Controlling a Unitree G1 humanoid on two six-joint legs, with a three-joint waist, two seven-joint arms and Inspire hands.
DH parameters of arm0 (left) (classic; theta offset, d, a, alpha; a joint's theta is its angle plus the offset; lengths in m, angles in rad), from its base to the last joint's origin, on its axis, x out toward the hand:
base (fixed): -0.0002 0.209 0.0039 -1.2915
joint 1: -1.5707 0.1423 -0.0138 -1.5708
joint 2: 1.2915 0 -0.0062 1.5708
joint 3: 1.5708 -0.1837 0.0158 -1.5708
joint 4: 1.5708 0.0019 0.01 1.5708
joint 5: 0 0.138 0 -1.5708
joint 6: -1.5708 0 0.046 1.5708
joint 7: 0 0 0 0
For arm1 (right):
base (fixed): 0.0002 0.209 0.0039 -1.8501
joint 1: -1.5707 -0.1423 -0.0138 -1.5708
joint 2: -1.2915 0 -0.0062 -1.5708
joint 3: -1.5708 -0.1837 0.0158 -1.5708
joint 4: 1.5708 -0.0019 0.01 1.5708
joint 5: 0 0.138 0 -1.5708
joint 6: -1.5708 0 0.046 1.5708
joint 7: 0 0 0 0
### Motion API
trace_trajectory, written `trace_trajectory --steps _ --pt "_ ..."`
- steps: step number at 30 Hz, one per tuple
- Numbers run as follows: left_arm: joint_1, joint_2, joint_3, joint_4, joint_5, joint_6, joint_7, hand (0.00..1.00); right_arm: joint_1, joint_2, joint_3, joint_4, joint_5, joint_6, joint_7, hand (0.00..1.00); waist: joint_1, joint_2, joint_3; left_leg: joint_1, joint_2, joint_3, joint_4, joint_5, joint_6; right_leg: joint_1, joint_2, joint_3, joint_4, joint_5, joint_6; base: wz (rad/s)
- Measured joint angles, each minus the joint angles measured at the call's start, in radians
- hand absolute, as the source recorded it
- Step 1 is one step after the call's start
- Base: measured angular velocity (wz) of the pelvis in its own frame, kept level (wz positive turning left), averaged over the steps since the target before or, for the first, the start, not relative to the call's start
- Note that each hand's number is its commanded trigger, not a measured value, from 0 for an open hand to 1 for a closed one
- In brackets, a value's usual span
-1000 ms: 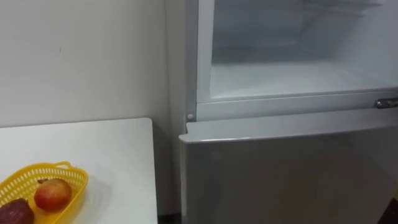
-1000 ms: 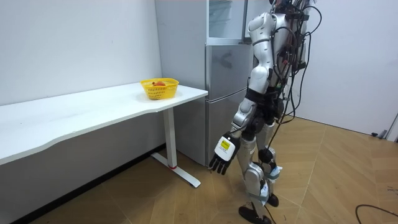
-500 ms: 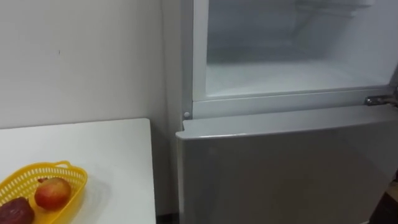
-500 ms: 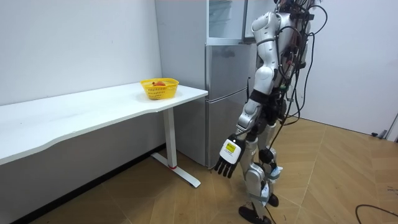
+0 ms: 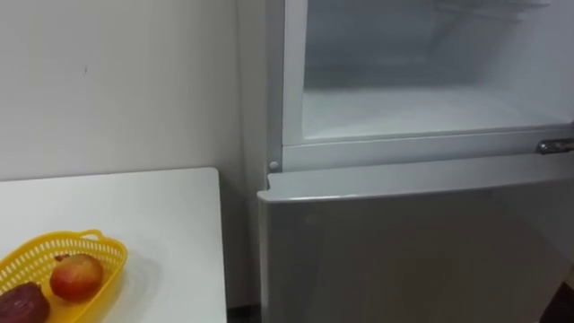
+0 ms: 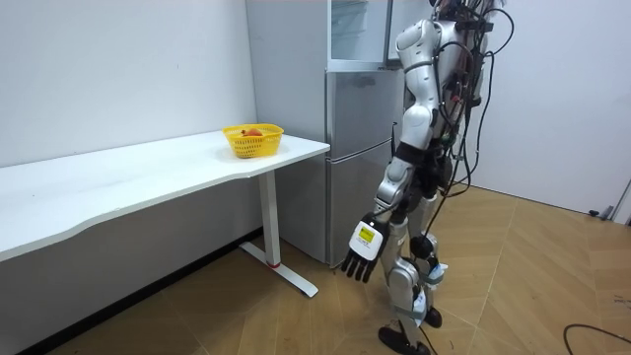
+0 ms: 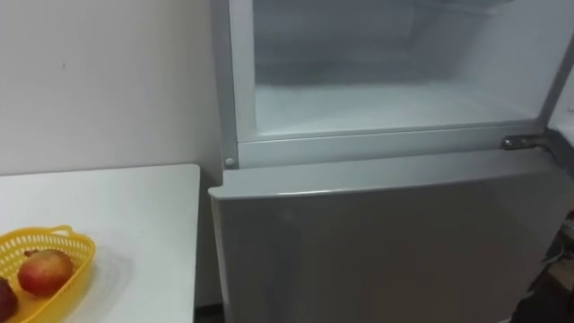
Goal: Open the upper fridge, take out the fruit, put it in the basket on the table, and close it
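The fridge's upper compartment (image 5: 421, 99) stands open right in front of me, and the white shelf (image 7: 386, 103) that I can see inside is bare. Below it the grey lower door (image 5: 413, 251) is shut. A metal hinge (image 5: 554, 145) shows at the compartment's lower right corner. In the room view I stand upright facing the fridge (image 6: 360, 128). My left hand (image 6: 361, 251) hangs by my thigh with straight fingers and holds nothing.
A white table (image 5: 170, 233) runs along the wall to my left and ends close to the fridge's side. On it a yellow basket (image 5: 99, 256) holds an apple (image 5: 75, 278) and a dark red fruit (image 5: 22, 305). Wooden floor lies behind me.
My view drifted a little sideways and came back. My left hand has swung slightly lower and towards the room view's right. Nothing at the fridge has moved.
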Motion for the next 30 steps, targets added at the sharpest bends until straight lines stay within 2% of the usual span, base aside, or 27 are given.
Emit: trace_trajectory --steps 8,13,19,22,26,30 --pt "-0.002 0.0 -0.002 0.032 0.0 0.003 -0.031 0.0 0.0 -0.007 0.011 -0.001 -0.07 0.002 0.071 0.0 0.011 0.006 0.0046 0.011 0.0 -0.008 0.001 0.0 0.0 0.011 -0.003 -0.017 -0.007 -0.001 0.0 0.04" --pt "-0.002 0.0 0.0 0.033 0.0 0.002 -0.032 0.0 0.0 -0.007 0.021 -0.001 -0.15 0.006 0.097 0.0 0.01 0.005 0.0039 0.011 -0.002 -0.023 0.001 0.0 0.0 0.013 -0.003 -0.024 -0.007 -0.001 0.0 0.05" --pt "-0.003 0.0 -0.003 0.03 0.0 0.002 -0.032 0.0 -0.003 -0.01 0.075 -0.004 -0.218 0.008 0.103 0.0 0.011 -0.003 0.0033 0.012 -0.001 -0.023 0.001 0.001 -0.001 0.016 -0.002 -0.024 -0.004 0.0 0.0 0.0" --pt "-0.003 0.0 -0.003 0.018 0.001 0.004 -0.036 0.0 -0.003 -0.01 0.089 -0.004 -0.258 0.035 0.135 0.0 0.013 -0.01 0.0044 0.011 -0.001 -0.023 0.001 0.001 -0.001 0.013 -0.002 -0.024 -0.004 0.0 -0.001 0.0" --pt "-0.004 0.001 -0.003 0.007 0.001 0.008 -0.037 0.0 -0.015 -0.01 0.118 -0.004 -0.319 0.049 0.151 0.0 0.019 -0.019 0.0033 0.01 -0.001 -0.023 0.001 0.001 -0.001 0.012 -0.002 -0.023 -0.002 -0.001 -0.001 -0.01" --pt "-0.008 0.001 -0.003 0.007 0.002 0.008 -0.042 0.0 -0.025 -0.01 0.144 -0.009 -0.379 0.05 0.177 0.0 0.04 -0.035 0.003 0.006 -0.002 -0.029 0.006 0.001 -0.001 0.018 -0.004 -0.029 0.0 -0.001 -0.001 0.04"
